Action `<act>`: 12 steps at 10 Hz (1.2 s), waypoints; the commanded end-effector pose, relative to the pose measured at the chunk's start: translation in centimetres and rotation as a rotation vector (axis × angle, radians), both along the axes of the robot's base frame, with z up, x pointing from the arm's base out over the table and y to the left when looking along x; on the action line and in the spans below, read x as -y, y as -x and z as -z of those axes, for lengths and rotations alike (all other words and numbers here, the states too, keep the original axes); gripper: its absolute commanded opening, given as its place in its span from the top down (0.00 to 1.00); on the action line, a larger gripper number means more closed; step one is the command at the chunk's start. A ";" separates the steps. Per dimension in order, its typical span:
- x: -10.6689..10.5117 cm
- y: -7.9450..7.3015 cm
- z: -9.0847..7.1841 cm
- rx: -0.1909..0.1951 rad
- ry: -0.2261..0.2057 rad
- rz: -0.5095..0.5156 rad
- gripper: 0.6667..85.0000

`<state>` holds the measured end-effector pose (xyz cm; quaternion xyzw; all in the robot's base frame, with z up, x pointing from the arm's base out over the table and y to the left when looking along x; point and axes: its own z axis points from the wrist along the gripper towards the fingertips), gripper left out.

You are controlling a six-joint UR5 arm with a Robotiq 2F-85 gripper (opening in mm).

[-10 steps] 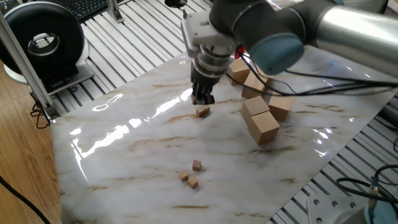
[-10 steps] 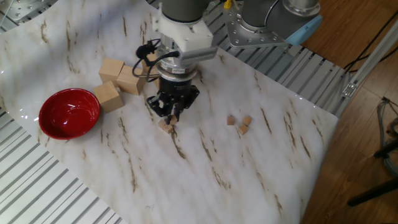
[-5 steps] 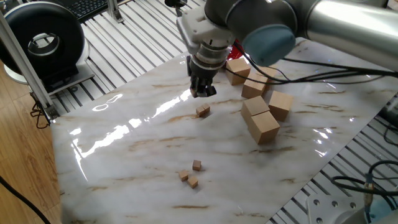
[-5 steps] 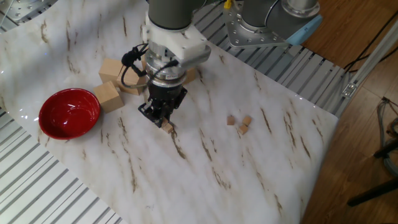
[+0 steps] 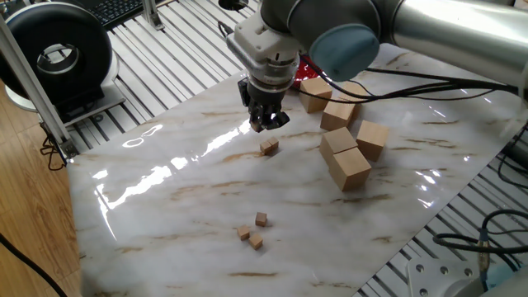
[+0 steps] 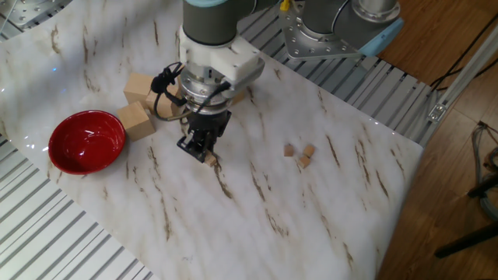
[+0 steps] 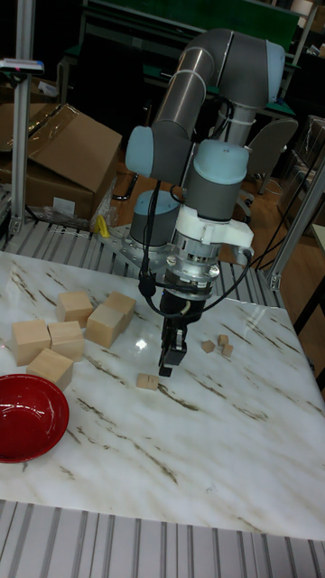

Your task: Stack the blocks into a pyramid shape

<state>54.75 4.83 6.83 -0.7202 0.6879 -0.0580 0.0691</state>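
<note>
Two tiny tan blocks lie side by side on the marble table [image 5: 165,206], also seen as the pair in the tall view. My gripper [image 5: 266,124] hovers just above and behind them, nearly closed, with nothing between its fingers. In the other fixed view the gripper [image 6: 198,149] partly covers those blocks [image 6: 210,159]. Three more tiny blocks lie flat in a loose cluster [image 5: 254,231], apart from the gripper; the same cluster [image 6: 300,154] shows in the other fixed view and as the cluster [image 7: 218,345] in the tall view. No pyramid shape is in view.
Several large pale wooden blocks [image 5: 345,140] stand behind and to the right of the gripper. A red bowl [image 6: 87,141] sits near the table's edge beside them. Ribbed metal surrounds the marble top, and cables hang from the arm.
The gripper has turned about its axis and shifted slightly down and sideways. All of the blocks stay where they were.
</note>
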 end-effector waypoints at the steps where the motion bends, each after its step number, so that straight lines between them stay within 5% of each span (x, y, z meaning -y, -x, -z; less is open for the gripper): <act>1: -1.0 0.2 0.3 -0.022 -0.024 -0.050 0.89; 6: -1.2 0.1 1.2 -0.031 -0.022 -0.102 0.89; 12: -1.6 -0.1 2.3 -0.045 -0.054 -0.010 0.89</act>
